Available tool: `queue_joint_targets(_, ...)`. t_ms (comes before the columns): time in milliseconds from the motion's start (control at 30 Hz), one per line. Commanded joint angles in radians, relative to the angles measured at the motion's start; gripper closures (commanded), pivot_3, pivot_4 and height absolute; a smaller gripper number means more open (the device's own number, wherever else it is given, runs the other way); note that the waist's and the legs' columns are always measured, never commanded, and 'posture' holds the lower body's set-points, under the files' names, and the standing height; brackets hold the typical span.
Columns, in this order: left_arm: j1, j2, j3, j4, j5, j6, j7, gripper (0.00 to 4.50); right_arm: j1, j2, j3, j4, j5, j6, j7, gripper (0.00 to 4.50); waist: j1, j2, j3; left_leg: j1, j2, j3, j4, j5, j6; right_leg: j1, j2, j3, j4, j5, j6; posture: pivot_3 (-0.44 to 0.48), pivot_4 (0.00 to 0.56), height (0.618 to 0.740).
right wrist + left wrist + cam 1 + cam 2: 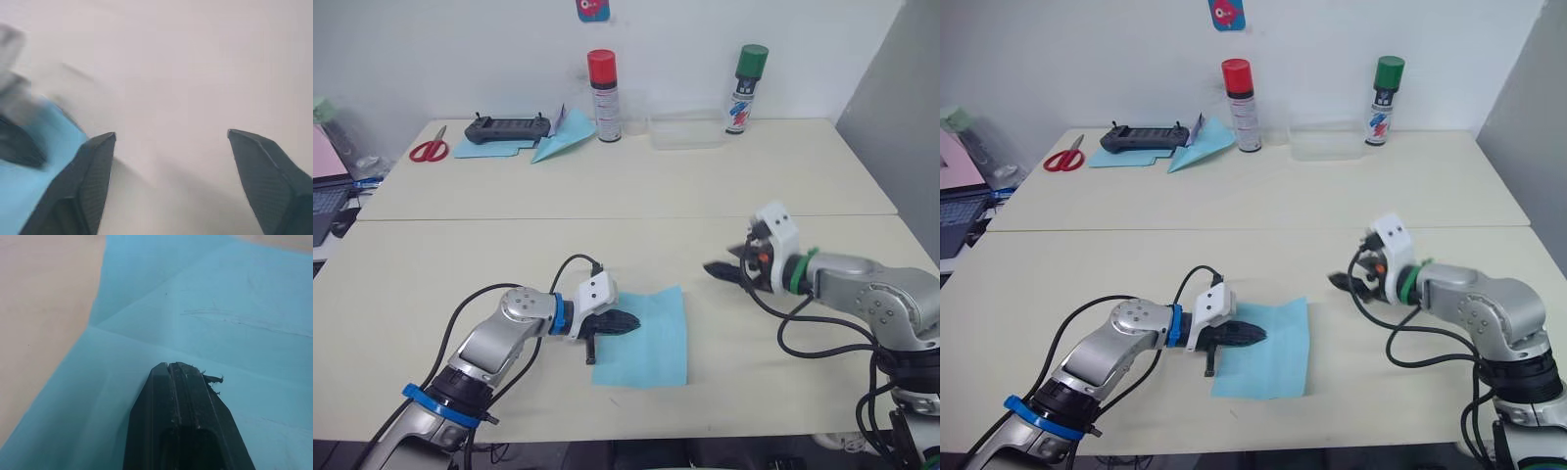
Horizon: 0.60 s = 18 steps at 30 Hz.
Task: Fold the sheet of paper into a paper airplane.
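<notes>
The sheet of paper is a light blue rectangle lying flat near the table's front edge, with fold creases showing in the left wrist view. My left gripper is shut, its two fingers pressed together with nothing visible between them. They rest on the sheet's left part and point right. My right gripper is open and hangs low over bare table a little to the right of the sheet's far right corner. Its fingertips point left toward the sheet, apart from it.
At the back left lie red scissors, a black controller on a flat blue sheet, and a long blue paper dart. A red-capped spray can, a clear box and a green-capped can stand along the back.
</notes>
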<state>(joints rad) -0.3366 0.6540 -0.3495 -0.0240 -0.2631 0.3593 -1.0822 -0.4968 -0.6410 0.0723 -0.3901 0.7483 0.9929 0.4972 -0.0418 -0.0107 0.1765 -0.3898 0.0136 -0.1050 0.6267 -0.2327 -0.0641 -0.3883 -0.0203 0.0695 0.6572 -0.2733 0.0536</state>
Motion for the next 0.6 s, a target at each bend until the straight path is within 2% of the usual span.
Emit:
queue_joint_targets(33,0.019,0.012,-0.028,0.089,0.087,0.014,0.024,4.50,0.039,0.027,0.153,-0.049,-0.098,-0.184,0.159,1.94,0.001,-0.002,0.000,0.000,0.000,0.000,0.000,0.000,0.000,0.000,0.000,0.000,0.000,0.000,0.000,0.000,0.150,0.740)
queue_joint_targets(133,0.015,0.014,-0.028,0.096,0.088,0.007,0.023,4.50,0.072,0.077,0.252,0.000,-0.190,-0.264,0.179,2.97,0.001,-0.003,0.000,-0.002,0.000,0.000,0.001,0.000,0.000,0.000,0.000,0.000,-0.001,0.000,0.000,0.000,0.150,0.740)
queue_joint_targets(267,0.013,0.022,-0.024,0.088,0.087,0.010,0.023,4.50,0.113,0.075,0.370,0.101,-0.343,-0.356,0.220,4.47,0.002,-0.003,0.000,-0.002,-0.001,0.000,0.001,0.000,0.000,-0.001,-0.001,0.000,-0.001,0.000,0.000,0.000,0.150,0.740)
queue_joint_targets(433,0.036,0.030,0.003,0.038,0.050,0.046,0.023,4.50,0.161,0.070,0.439,0.202,-0.474,-0.456,0.262,4.47,0.001,-0.003,0.000,-0.001,-0.001,0.000,0.001,0.000,0.000,0.000,0.000,0.000,0.001,0.000,0.000,0.000,0.150,0.740)
queue_joint_targets(600,0.083,0.058,0.090,-0.033,-0.007,0.130,0.041,4.50,0.180,0.071,0.438,0.275,-0.535,-0.499,0.289,4.47,-0.007,-0.004,-0.001,0.000,0.000,0.000,0.000,0.000,0.000,0.000,0.000,0.000,0.001,0.000,0.000,0.000,0.150,0.740)
